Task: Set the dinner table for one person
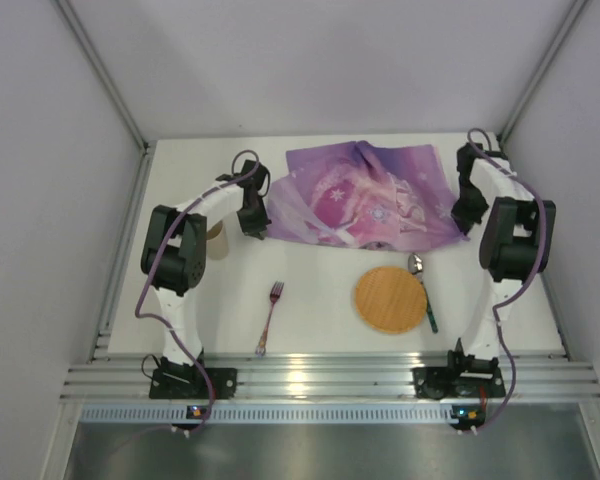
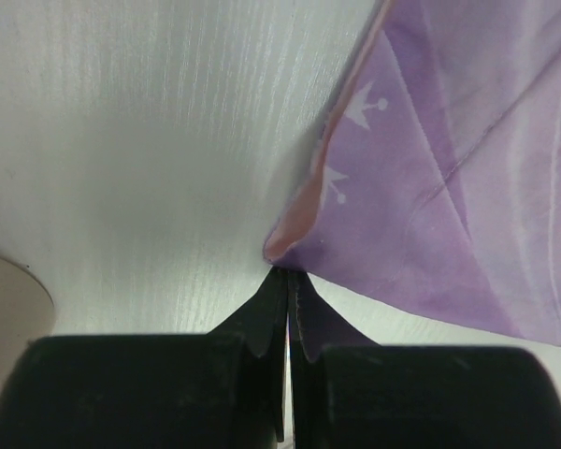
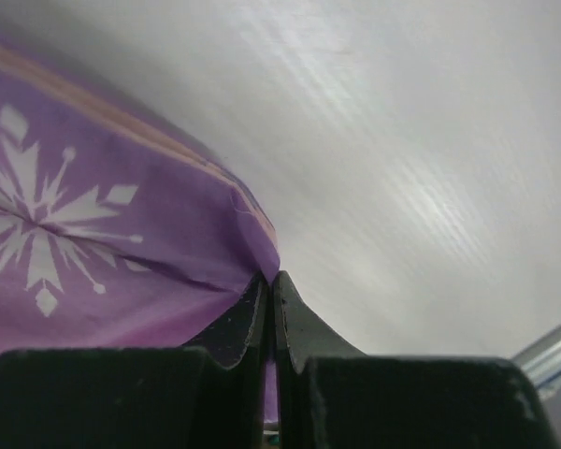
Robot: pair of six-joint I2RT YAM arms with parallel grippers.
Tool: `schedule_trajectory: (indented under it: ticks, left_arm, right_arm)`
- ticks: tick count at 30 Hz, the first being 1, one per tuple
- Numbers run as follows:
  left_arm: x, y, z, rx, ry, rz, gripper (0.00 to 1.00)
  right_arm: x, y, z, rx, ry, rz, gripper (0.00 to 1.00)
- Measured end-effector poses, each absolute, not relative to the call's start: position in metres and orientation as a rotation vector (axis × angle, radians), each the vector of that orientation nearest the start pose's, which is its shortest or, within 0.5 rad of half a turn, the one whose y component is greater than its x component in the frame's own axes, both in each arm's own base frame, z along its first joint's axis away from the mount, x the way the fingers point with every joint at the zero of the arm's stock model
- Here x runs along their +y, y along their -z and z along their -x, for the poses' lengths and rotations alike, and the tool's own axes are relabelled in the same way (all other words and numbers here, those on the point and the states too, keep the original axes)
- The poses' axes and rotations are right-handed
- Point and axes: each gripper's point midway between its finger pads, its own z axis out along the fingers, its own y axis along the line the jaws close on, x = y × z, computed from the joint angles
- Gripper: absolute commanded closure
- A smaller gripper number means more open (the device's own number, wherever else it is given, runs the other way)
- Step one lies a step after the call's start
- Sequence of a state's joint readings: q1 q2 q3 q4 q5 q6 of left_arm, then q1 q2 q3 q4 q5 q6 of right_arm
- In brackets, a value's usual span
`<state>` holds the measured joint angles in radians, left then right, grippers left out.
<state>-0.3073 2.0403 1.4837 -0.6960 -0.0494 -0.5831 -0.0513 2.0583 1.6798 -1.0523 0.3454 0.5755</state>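
A crumpled purple printed cloth placemat (image 1: 365, 196) lies at the back middle of the white dinner table (image 1: 320, 305). My left gripper (image 1: 255, 222) is shut on the placemat's near left corner (image 2: 290, 245). My right gripper (image 1: 467, 215) is shut on its near right corner (image 3: 252, 238). A round wooden plate (image 1: 388, 298) sits in front of the placemat at right. A spoon with a green handle (image 1: 422, 288) lies against the plate's right side. A pink fork (image 1: 270, 315) lies at the front middle.
A tan cup (image 1: 216, 240) stands by my left arm; its side shows in the left wrist view (image 2: 9, 318). A ribbed aluminium rail (image 1: 330, 378) runs along the table's near edge. Grey walls close in the sides and back.
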Motion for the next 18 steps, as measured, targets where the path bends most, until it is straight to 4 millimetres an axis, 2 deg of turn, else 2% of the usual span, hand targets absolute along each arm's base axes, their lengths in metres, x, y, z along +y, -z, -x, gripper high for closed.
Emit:
schedule_trajectory:
  ticks: [2,4,7,8,10,11,12,13,15,16,18]
  left_arm:
    - [-0.142,-0.022,-0.4,2.801,0.131,0.411,1.0]
    - [-0.141,-0.022,-0.4,2.799,0.128,0.426,1.0]
    - [-0.138,-0.022,-0.395,2.795,0.11,0.451,1.0]
    - [-0.136,-0.022,-0.392,2.797,0.106,0.463,1.0]
    - [-0.132,-0.021,-0.383,2.808,0.094,0.484,1.0]
    - [-0.13,-0.022,-0.378,2.814,0.09,0.493,1.0]
    - [-0.129,-0.022,-0.373,2.82,0.086,0.498,1.0]
    - [-0.127,-0.024,-0.369,2.825,0.083,0.502,1.0]
    - [-0.126,-0.03,-0.368,2.819,0.082,0.499,0.9]
    - [-0.126,-0.035,-0.369,2.806,0.08,0.487,0.71]
    - [-0.126,-0.045,-0.375,2.78,0.081,0.451,0.57]
  right_arm:
    - [-0.084,-0.055,-0.366,2.739,0.527,-1.061,1.0]
    - [-0.104,-0.055,-0.355,2.713,0.585,-1.158,1.0]
    - [-0.123,-0.06,-0.353,2.662,0.617,-1.236,1.0]
    - [-0.126,-0.063,-0.355,2.649,0.614,-1.242,0.96]
    - [-0.125,-0.068,-0.365,2.633,0.564,-1.235,0.62]
    - [-0.123,-0.069,-0.371,2.629,0.528,-1.225,0.32]
    - [-0.12,-0.069,-0.375,2.629,0.498,-1.214,0.12]
    - [-0.117,-0.069,-0.378,2.635,0.473,-1.202,0.04]
    - [-0.113,-0.068,-0.38,2.655,0.44,-1.175,0.0]
    - [-0.112,-0.068,-0.381,2.659,0.434,-1.167,0.0]
    - [-0.111,-0.068,-0.381,2.663,0.427,-1.162,0.0]
